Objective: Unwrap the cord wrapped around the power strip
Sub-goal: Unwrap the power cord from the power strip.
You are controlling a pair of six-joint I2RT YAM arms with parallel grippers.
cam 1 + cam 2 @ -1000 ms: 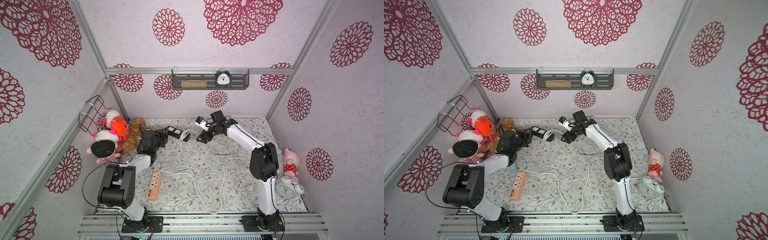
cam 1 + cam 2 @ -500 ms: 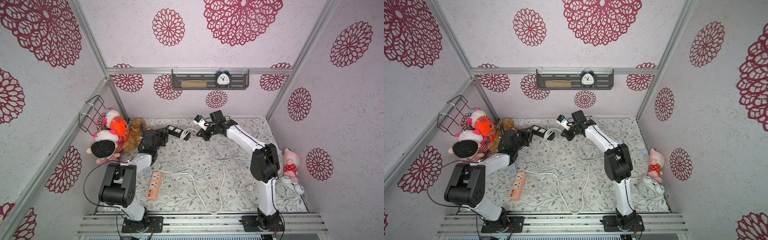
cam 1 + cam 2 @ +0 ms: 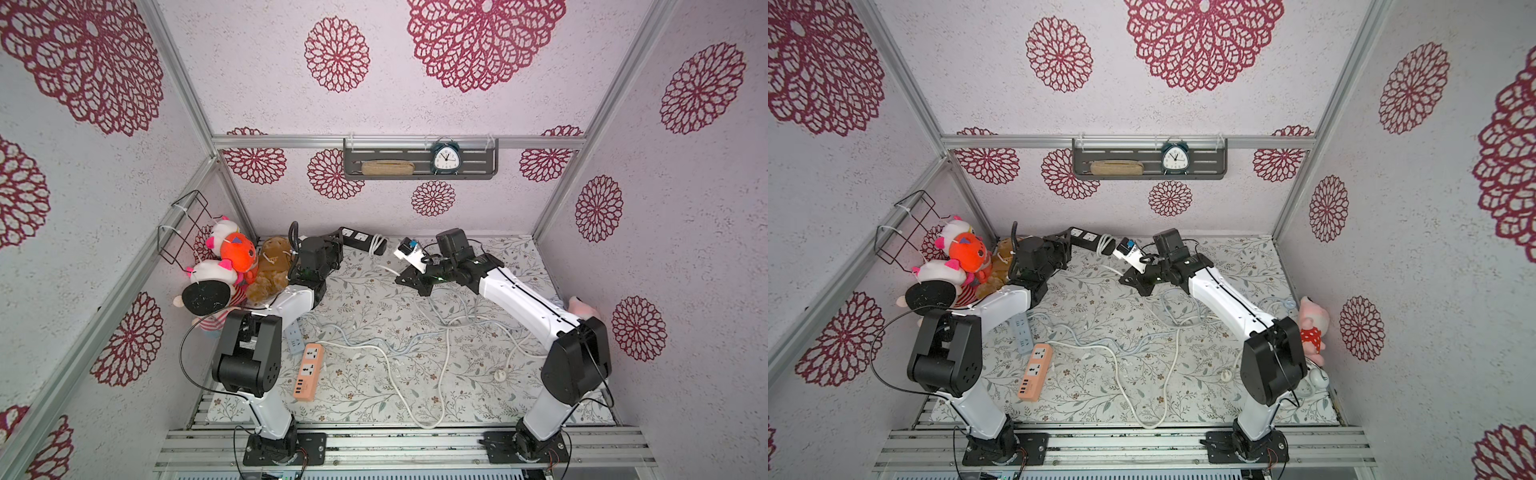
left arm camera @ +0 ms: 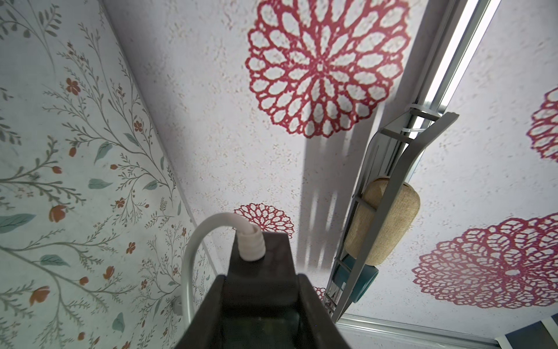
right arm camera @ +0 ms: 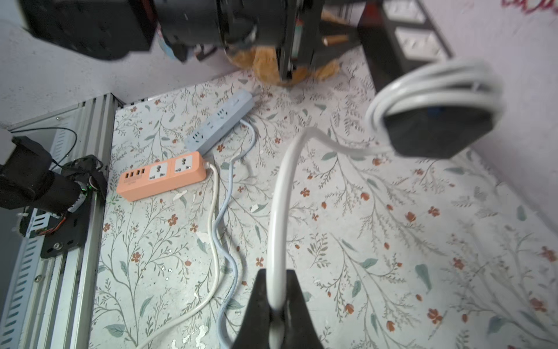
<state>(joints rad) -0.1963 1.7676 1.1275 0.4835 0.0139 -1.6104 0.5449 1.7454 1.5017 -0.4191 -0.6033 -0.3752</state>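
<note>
Black plastic marks the piece we care about: the black power strip (image 3: 356, 237) sits at the back of the counter (image 3: 365, 307), close to the rear wall and seemingly lifted clear of the floral surface. The left pincer (image 3: 332, 246) is clamped on one end of it. In the left wrist view we see the strip's body filling the gap between the two dark jaws.

At the strip's far end the white cord (image 3: 377, 245) is looped around the body in several tight turns. From the right wrist we count at least three turns lying side by side. One free strand leaves those turns, bends and runs straight into the right pincer (image 5: 277, 302). That pincer is closed on the strand, with its fingers (image 5: 261, 302) pressing the cord from both sides. In both top views the right pincer is just beside the wrapped end, apart from the strip itself.

Nearer the front, an orange power strip (image 3: 307, 372) and a blue-grey power strip (image 3: 294, 334) lie flat, close together at the left. Their loose cords (image 3: 446, 357) trail across the middle of the counter. Plush toys (image 3: 232, 257) are piled in the back left corner, touching the left arm's side. On the rear wall a shelf (image 3: 390, 176) carries a clock (image 3: 444, 157).
</note>
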